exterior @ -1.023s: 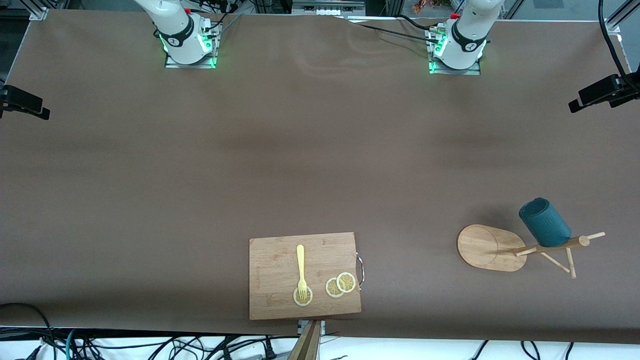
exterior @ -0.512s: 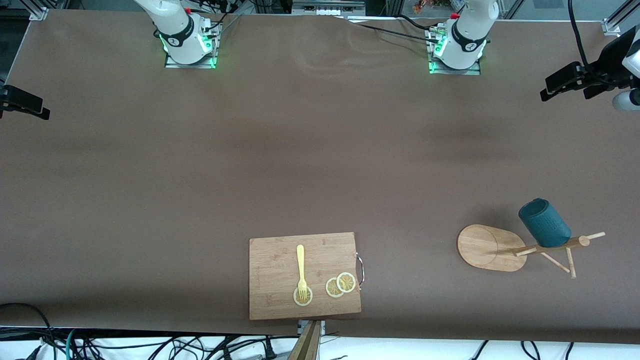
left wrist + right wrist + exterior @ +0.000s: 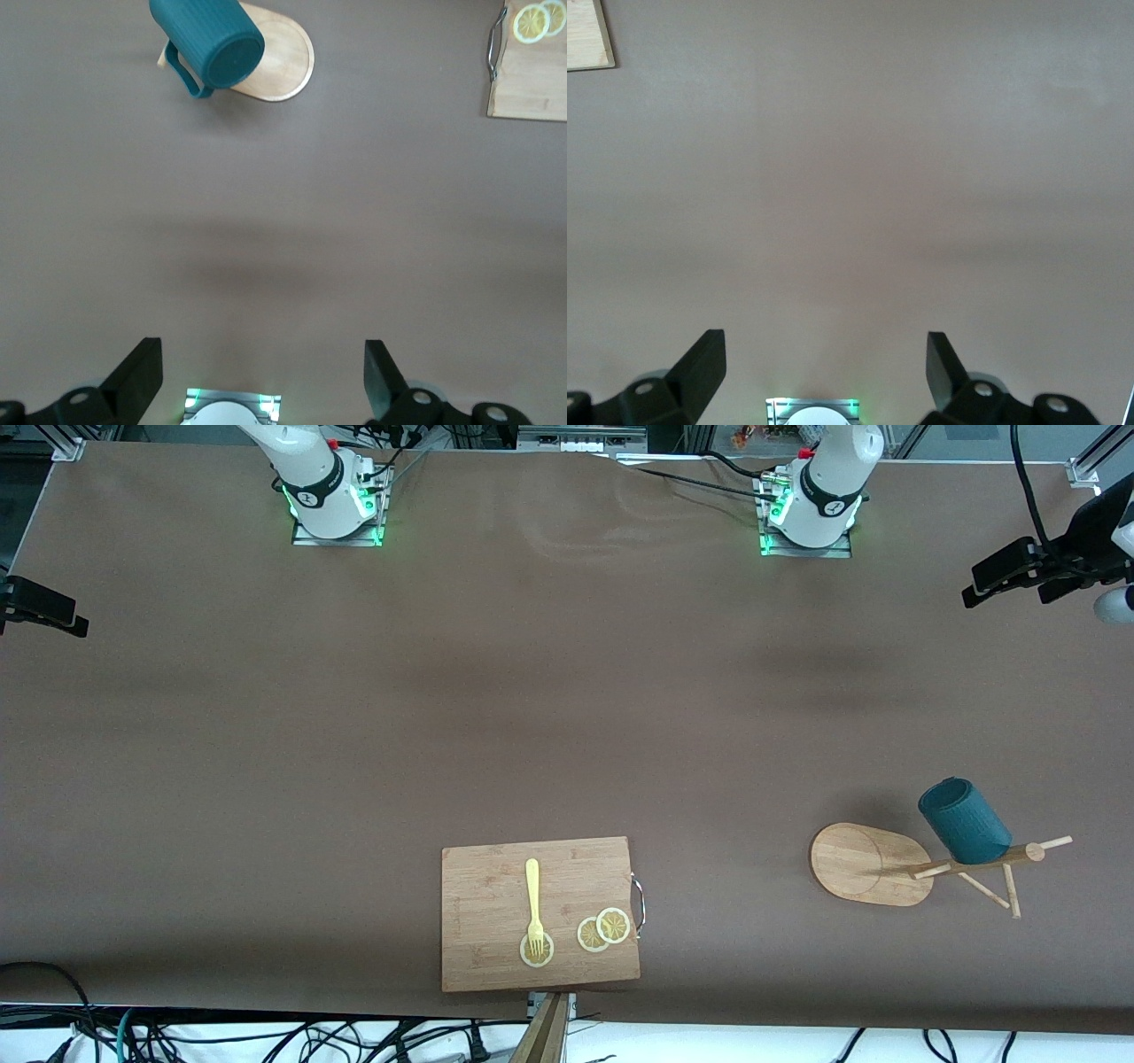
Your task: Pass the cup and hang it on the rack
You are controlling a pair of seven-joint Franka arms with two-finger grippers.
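The dark teal cup (image 3: 964, 822) hangs tilted on a peg of the wooden rack (image 3: 864, 864), near the left arm's end of the table. In the left wrist view the cup (image 3: 208, 40) shows its closed bottom and side handle, in front of the rack's oval base (image 3: 282, 62). My left gripper (image 3: 263, 381) is high over bare table, well apart from the cup, open and empty. It also shows at the edge of the front view, left gripper (image 3: 1010, 577). My right gripper (image 3: 826, 376) waits high over bare table, open and empty.
A rectangular wooden cutting board (image 3: 478, 886) lies near the front edge mid-table, carrying a yellow fork (image 3: 532, 895) and lemon slices (image 3: 603, 928). Its metal handle (image 3: 639, 903) faces the rack. The two arm bases (image 3: 337, 505) stand along the table's back edge.
The left arm's hand has come farther into the front view at the table's end, then eased slightly back. The cup, the rack and the right arm have not moved.
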